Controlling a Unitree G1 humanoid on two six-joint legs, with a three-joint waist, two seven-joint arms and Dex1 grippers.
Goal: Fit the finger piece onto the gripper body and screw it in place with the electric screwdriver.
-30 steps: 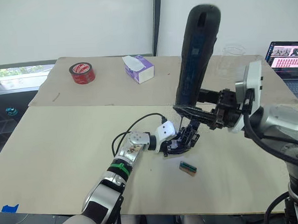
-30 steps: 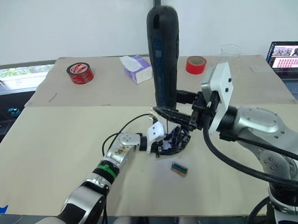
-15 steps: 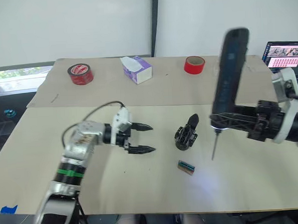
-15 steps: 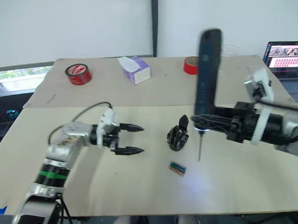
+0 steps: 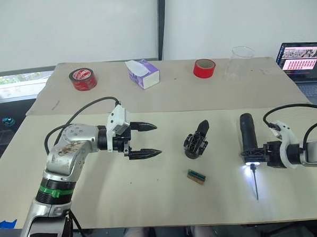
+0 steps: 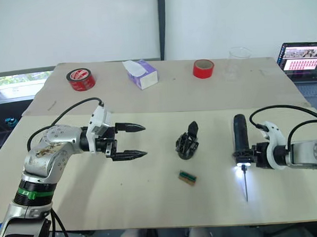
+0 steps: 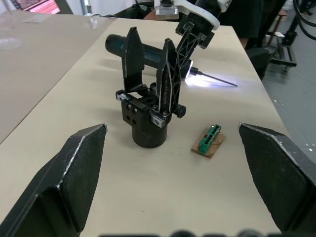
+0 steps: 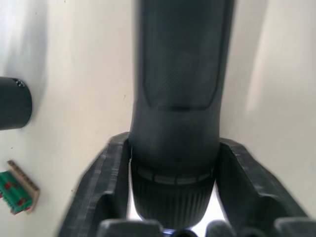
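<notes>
Black and no longer upright, your screwdriver [image 5: 247, 138] now lies flat on the table [image 5: 152, 204], light on, with the right gripper [image 5: 254, 155] still pinching it near the bit end. Your left gripper [image 5: 143, 140] stays pulled back left of the body [image 5: 196, 142], fingers spread and empty, pointing toward it. That body stands mid-table with two fingers up, the green block [image 5: 197, 176] just in front. You have open table between both grippers and it.
</notes>
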